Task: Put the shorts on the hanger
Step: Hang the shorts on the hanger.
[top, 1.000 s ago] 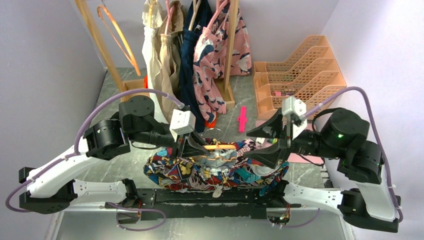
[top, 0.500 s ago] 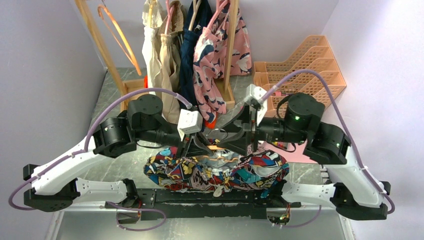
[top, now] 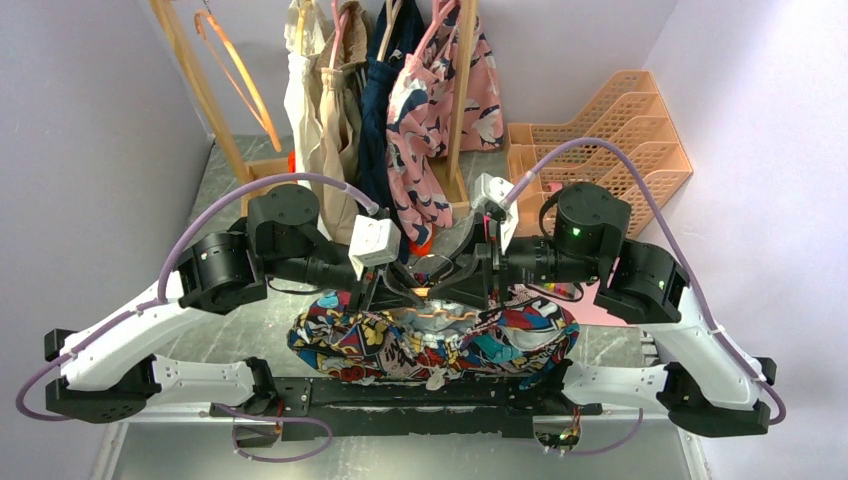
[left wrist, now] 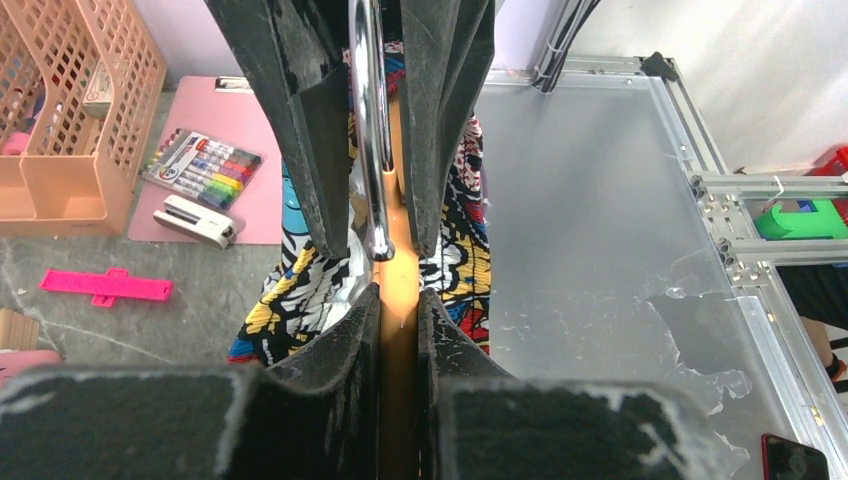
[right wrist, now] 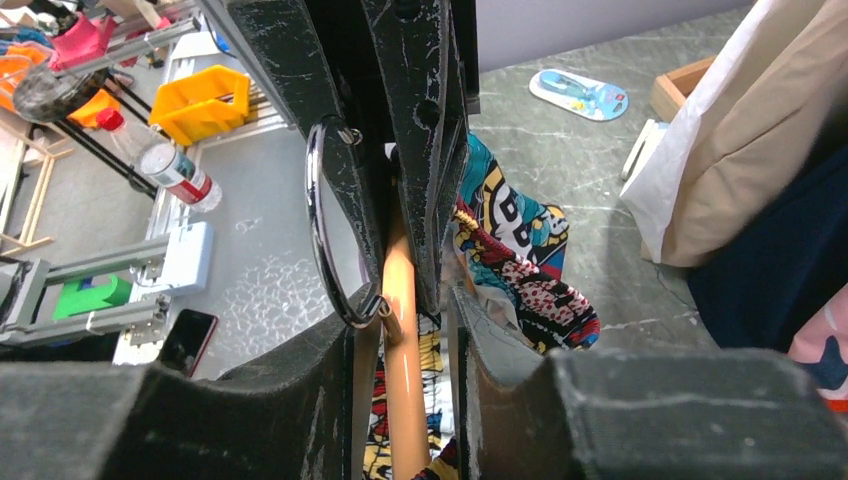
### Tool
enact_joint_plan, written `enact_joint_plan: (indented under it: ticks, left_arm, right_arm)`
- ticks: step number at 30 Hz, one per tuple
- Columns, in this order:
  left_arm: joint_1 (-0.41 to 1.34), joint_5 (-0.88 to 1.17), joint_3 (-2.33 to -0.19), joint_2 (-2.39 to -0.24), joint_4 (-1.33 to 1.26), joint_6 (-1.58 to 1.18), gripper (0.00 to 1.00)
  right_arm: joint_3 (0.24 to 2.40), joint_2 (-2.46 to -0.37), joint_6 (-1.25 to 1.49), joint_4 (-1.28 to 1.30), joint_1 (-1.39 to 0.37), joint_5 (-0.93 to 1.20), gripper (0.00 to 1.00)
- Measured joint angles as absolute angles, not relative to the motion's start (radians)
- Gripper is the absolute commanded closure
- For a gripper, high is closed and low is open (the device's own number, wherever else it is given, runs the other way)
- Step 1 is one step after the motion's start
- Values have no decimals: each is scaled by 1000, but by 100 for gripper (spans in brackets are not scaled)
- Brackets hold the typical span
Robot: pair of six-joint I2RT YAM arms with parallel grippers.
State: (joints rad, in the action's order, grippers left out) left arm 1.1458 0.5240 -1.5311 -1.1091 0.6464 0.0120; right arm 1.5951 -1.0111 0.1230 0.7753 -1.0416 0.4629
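Hanger [left wrist: 393, 265] pinched in left tool [left wrist: 398, 305], right tool [right wrist: 408, 300] now arrived, jaws loosely astride it, above shorts [top: 380, 345]

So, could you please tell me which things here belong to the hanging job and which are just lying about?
For the job: shorts, hanger.
Just lying about: marker set, pink plastic piece, orange trays, clothes on the rack.
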Motion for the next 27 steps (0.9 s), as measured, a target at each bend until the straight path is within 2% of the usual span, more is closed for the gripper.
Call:
enact_joint_plan:
  ticks: [5, 6, 10, 14, 15, 18, 20, 21, 22, 25, 27]
  left_arm:
    - [1146, 524, -1546, -1118, 660, 12, 93]
    - [1146, 524, -1550, -1120, 661, 12, 93]
    - [1145, 518, -1562, -1127, 673, 18, 93]
    - [1145, 524, -1563, -1131, 674, 24, 92]
    - [1145, 524, -1563, -1132, 673, 25, 88]
    - [1145, 519, -1563, -1132, 672, 26, 52]
    - [1145, 506, -1563, -1131, 661, 29, 35]
    - [1145, 497, -1563, -1128, 657, 27, 8]
    - [1145, 487, -1563, -1123, 656, 27, 1]
    - [1145, 456, -1612, -1111, 682, 30, 2]
    - [1145, 451, -1666, -1104, 688, 32, 2]
  right_arm:
    - [1595, -1026, 122, 787, -1042, 476, 65]
    - [1595, -1029, 119, 789, -1042, 480, 68]
    - [1607, -1039, 105, 805, -1042, 492, 98]
    - [1619, -1041, 91, 830, -1044, 509, 100]
    - [1620, -1040, 90, 831, -1044, 508, 100]
    - [1619, -1038, 88, 830, -1044, 505, 100]
    - [1618, -1029, 89, 832, -1044, 481, 100]
    - [1615, -1021, 89, 833, -1043, 463, 100]
    - [1615, -1014, 89, 835, -1042, 442, 100]
    - [1630, -1000, 85, 843, -1042, 397, 100]
    - [1726, -1038, 77, 883, -1042, 389, 100]
